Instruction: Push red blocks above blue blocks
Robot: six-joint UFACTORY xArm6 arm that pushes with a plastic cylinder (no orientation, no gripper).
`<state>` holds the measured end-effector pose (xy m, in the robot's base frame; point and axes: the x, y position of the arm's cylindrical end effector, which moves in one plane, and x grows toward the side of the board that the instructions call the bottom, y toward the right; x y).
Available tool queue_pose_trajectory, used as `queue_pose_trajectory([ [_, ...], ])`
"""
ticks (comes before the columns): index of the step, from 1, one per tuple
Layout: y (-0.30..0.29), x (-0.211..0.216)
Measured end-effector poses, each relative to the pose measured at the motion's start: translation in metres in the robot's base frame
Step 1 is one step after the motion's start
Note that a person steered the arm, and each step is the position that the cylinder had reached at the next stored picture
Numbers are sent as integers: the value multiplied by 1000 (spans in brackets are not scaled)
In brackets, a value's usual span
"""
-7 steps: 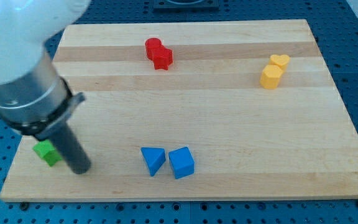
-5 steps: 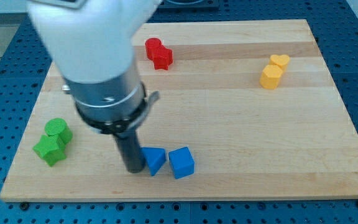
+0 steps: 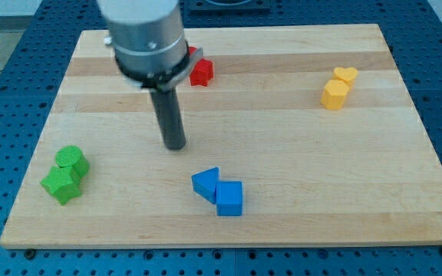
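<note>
Two blue blocks lie touching near the view's bottom centre: a triangular one (image 3: 206, 183) and a cube (image 3: 229, 198) just right and below it. A red star-shaped block (image 3: 201, 72) shows near the view's top, and the arm hides whatever lies to its left. My tip (image 3: 176, 145) moves just above the board between the two groups, up and left of the blue triangle and well below the red star, touching no block.
Two green blocks (image 3: 65, 175) sit together at the view's left bottom. Two yellow blocks (image 3: 338, 87) sit together at the view's upper right. The wooden board (image 3: 298, 153) ends close below the blue cube.
My tip swept right to the blue blocks, nudging them right and turning them, then drew up toward the view's top. The green blocks came out from behind the arm.
</note>
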<state>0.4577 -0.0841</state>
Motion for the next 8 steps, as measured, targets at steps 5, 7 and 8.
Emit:
queue_pose_trajectory([
  [5, 36, -136],
  [7, 34, -100],
  [8, 27, -118],
])
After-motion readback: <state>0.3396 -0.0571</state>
